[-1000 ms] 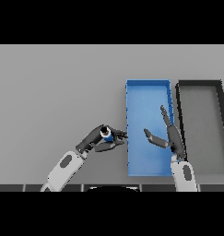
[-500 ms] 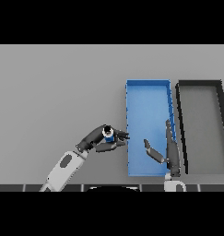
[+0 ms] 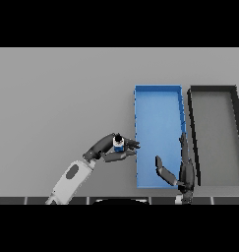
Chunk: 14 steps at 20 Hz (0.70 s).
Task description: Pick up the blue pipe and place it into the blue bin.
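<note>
Pipe pinched in our left hand, just left of the blue bin.
Our right hand is spread over the bin's near right corner; a black bin sits beside it on the counter.

Left arm: white and grey forearm entering from the lower edge, angled up and to the right. Left robot hand: dark, fingers and thumb curled, pinching a small item between them, fingertips pointing right.
Right arm: only a short dark wrist section showing at the lower edge. Right robot hand: dark, fingers straight and pointing up, thumb spread out to the left, holding nothing
</note>
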Tool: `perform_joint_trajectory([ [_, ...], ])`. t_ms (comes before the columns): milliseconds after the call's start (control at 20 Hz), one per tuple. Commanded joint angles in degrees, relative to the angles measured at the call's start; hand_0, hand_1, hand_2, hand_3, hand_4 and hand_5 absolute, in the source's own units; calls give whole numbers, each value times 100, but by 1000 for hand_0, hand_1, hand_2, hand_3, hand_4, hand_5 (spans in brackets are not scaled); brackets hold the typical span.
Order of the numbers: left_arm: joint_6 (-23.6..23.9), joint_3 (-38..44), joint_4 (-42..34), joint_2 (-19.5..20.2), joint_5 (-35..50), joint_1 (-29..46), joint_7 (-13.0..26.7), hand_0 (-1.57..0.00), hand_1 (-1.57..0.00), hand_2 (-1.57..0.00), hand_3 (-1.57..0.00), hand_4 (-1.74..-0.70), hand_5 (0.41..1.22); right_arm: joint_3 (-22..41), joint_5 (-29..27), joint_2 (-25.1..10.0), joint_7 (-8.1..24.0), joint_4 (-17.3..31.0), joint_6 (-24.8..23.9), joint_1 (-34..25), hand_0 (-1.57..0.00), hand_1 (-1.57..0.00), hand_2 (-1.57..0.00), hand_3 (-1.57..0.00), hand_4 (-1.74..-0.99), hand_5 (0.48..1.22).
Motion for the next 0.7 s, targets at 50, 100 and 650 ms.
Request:
perform_joint_trajectory([
  [50, -51, 67, -36, 10, -4, -52, 72, -1571, -1571, -1571, -1571, -1474, 1221, 107, 40, -283, 848, -182, 462, -236, 1, -6, -12, 1, -1165, 589],
  [100, -76, 70, -26, -7, -25, -29, 64, -1571, -1571, -1571, -1571, -1474, 1221, 201, 49, -366, 1163, -311, 671, -352, 1, -5, -10, 1, -1171, 579],
  [650, -264, 173, -90, -144, -294, 48, 106, -1571, -1571, -1571, -1571, -1475, 1221, 1034, 189, -427, 3331, -765, 2231, -2282, 1, 0, 0, 1, -1239, 522],
])
